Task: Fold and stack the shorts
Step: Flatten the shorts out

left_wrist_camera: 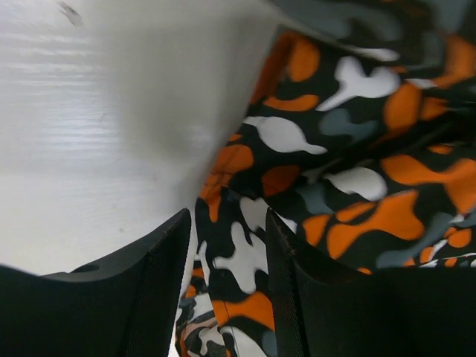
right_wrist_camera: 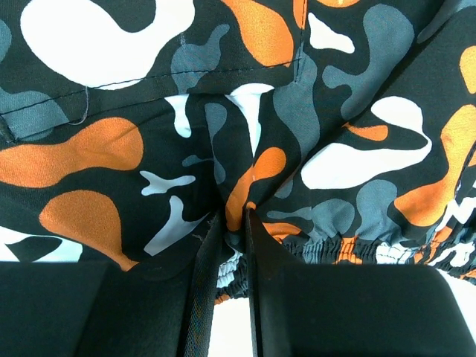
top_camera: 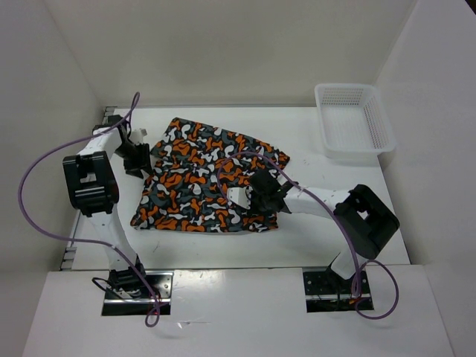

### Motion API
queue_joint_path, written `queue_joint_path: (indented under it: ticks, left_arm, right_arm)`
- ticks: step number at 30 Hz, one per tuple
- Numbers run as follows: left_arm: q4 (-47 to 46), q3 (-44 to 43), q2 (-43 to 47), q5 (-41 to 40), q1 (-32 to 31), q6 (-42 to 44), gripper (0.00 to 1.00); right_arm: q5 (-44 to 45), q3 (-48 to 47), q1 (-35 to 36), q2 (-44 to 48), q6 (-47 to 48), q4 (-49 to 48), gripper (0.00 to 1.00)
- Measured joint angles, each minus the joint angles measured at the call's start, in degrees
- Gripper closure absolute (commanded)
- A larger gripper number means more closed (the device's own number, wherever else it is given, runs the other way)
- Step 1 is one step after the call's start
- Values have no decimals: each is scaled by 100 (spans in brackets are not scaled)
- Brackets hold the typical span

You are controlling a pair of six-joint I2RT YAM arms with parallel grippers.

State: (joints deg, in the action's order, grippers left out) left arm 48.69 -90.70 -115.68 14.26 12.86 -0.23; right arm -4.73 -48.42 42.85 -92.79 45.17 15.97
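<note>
- Between my two arms, on the white counter point(top_camera: 327, 242), the shorts point(top_camera: 204, 186) lie spread out and rumpled, with their orange, grey, white and black blotches facing up.
- One corner of the cloth points toward the back wall, and the near edge runs roughly straight across in front of my bases.
- My left pincer point(top_camera: 137, 158) sits at the left edge of the shorts, low over the counter.
- From the left wrist I see its two dark fingers point(left_wrist_camera: 149, 297) standing clearly apart. The edge of the cloth shows through the gap beneath them, with bare counter to the left. The jaws are parted and hold nothing.
- My right pincer point(top_camera: 262, 195) is down on the near right part of the shorts.
- From the right wrist its jaws are drawn almost together on a thin raised ridge of the fabric, so it has the shorts pinched. The gathered elastic waistband point(right_wrist_camera: 357, 249) runs just beside the pinch, and a stitched seam crosses the cloth further up.
- A white mesh basket point(top_camera: 353, 123) stands at the far right corner of the counter, well apart from the shorts and from both pincers.
</note>
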Motion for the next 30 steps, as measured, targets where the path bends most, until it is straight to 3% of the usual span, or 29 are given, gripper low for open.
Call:
queue_joint_path:
  ticks: [4,10,18,22,25,26,30]
  left_arm:
    - [72,72,-461,199,85,-4,46]
    - [-289,37,-481,372,-103,-4,45]
    - [-776,9,-481,361,-544,-2,43]
    - [-833,-85,-527,310,-584,-4,51]
    - [-846,-105,-588,275,-625,2,66]
    - [-844,-105,-614,267,-649,-2,77]
    - [-848,-105,-675,295,-710,-11,93]
  right_arm:
    - [0,0,0,2,37,26,76]
    - [107,-79,0,11,177,328,76]
    - [240,-509,0,249,-177,1239,59]
    - [238,-717,0,785,-361,1537,53]
    - [254,-721,0,1113,-350,1832,44]
    - [258,-715,0,1174,-326,1947,43]
    - [197,-520,4,1357,-17,2404,37]
